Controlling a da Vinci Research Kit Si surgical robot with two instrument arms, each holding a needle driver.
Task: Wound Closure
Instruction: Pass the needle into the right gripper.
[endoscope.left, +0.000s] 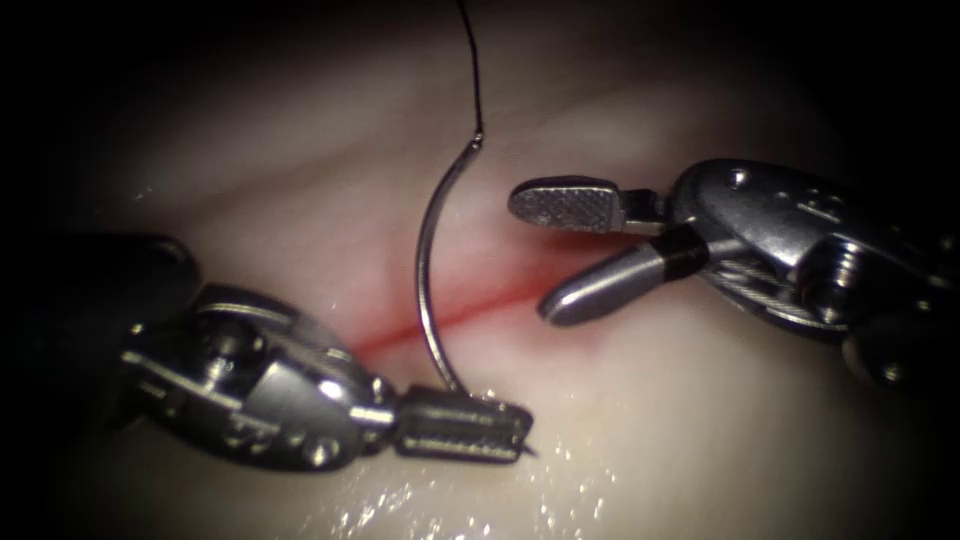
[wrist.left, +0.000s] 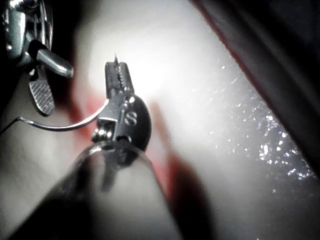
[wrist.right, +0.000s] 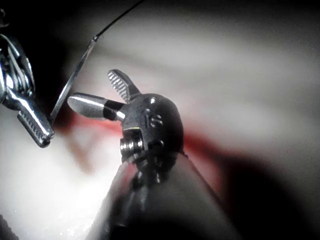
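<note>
The pale tissue (endoscope.left: 700, 420) carries a thin red cut (endoscope.left: 470, 312) running left to right. My left tool (endoscope.left: 500, 432) is shut on the curved needle (endoscope.left: 425, 270) close to its point, whose tip pokes out past the jaws. The needle arcs up over the cut, free of the tissue. Dark thread (endoscope.left: 472, 60) leaves its swaged end and climbs out of view. My right tool (endoscope.left: 535, 255) stands open just right of the needle, holding nothing. In the left wrist view, the left tool (wrist.left: 117, 70) grips the needle (wrist.left: 65, 126). In the right wrist view, the right tool (wrist.right: 90, 90) gapes beside the needle (wrist.right: 72, 80).
Red fluid (endoscope.left: 520, 290) tints the cut's edges under the right tool. Wet glints cover the tissue's near part (endoscope.left: 450, 505). The left tool's shaft (endoscope.left: 100, 310) comes in low from the left.
</note>
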